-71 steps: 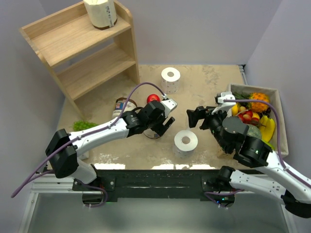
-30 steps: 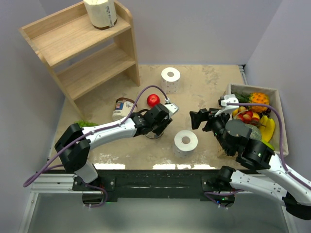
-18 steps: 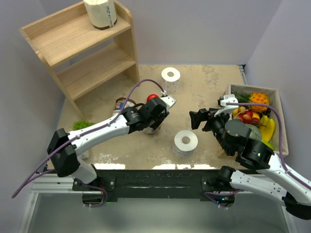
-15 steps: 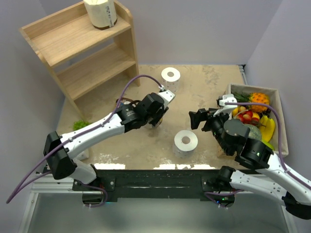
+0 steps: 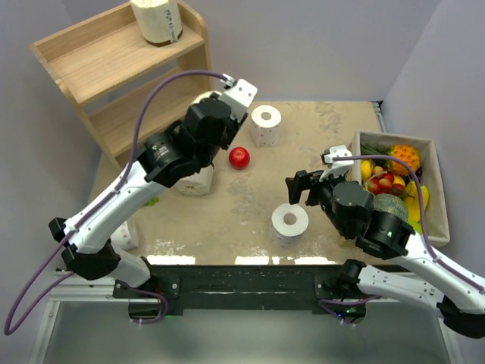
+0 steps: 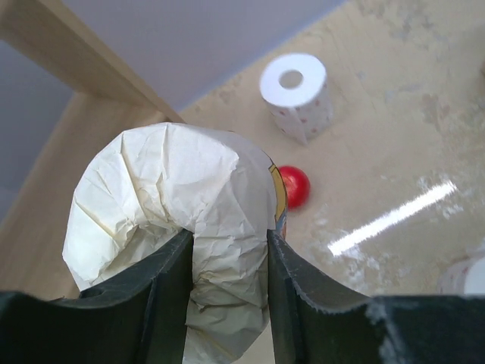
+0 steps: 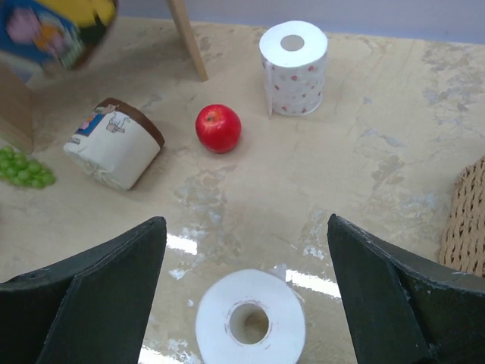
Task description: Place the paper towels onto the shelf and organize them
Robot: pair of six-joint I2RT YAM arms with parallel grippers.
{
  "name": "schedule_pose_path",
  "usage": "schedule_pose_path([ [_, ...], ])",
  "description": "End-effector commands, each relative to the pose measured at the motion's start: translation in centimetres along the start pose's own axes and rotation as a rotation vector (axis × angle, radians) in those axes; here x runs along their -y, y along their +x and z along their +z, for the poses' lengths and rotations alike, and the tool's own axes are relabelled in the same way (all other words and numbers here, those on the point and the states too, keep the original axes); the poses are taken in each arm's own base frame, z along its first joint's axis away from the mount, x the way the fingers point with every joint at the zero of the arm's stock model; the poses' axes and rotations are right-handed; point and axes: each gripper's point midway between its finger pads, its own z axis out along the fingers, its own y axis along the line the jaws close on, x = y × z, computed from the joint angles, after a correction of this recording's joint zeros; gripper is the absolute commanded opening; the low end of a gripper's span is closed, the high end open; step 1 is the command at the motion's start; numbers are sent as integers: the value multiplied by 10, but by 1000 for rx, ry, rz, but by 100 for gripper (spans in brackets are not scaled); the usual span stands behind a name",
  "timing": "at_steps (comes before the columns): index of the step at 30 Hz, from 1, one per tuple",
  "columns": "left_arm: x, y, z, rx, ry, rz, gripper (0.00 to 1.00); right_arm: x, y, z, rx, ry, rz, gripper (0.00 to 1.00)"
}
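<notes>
My left gripper (image 5: 211, 115) (image 6: 227, 243) is shut on a cream-wrapped paper towel roll (image 6: 174, 197) (image 7: 53, 30), held in the air just in front of the wooden shelf (image 5: 121, 76). One wrapped roll (image 5: 157, 19) stands on the shelf's top tier. Another wrapped roll (image 5: 195, 180) (image 7: 114, 152) lies on its side on the table. A bare white roll (image 5: 266, 125) (image 7: 293, 64) stands at the back. My right gripper (image 5: 303, 186) (image 7: 246, 224) is open, above and just behind a second white roll (image 5: 290, 222) (image 7: 250, 322).
A red apple (image 5: 239, 157) (image 7: 218, 127) lies between the rolls. A box of fruit (image 5: 398, 182) sits at the right edge. Green grapes (image 7: 23, 168) lie near the shelf's foot. A small white object (image 5: 125, 233) shows under the left arm.
The left gripper closed on the wrapped roll beside the apple and lifted it up and back toward the shelf. The right gripper shifted slightly left, still open.
</notes>
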Motion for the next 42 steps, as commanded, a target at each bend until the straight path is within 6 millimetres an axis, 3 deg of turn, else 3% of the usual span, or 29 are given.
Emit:
schedule_pose_path([
  [1, -79, -47, -24, 83, -258, 39, 42, -8, -14, -3, 19, -35, 30, 91],
  [7, -138, -87, -54, 218, -420, -13, 40, -11, -10, -2, 7, -49, 31, 91],
  [12, -173, -115, -76, 320, -513, -49, 42, -14, -8, -1, -6, -59, 19, 91],
  [17, -209, -120, -80, 306, -639, -5, 42, -12, -11, -3, -7, -56, 14, 91],
  [29, -258, -119, -28, 295, -751, 30, 44, -10, -15, -6, -6, -51, 5, 91],
  [36, -280, -115, -6, 286, -770, 53, 46, -10, -16, -4, -5, -45, -4, 91],
  [42, -295, -106, -1, 259, -814, 52, 53, -13, -15, 0, -13, -46, -14, 91],
])
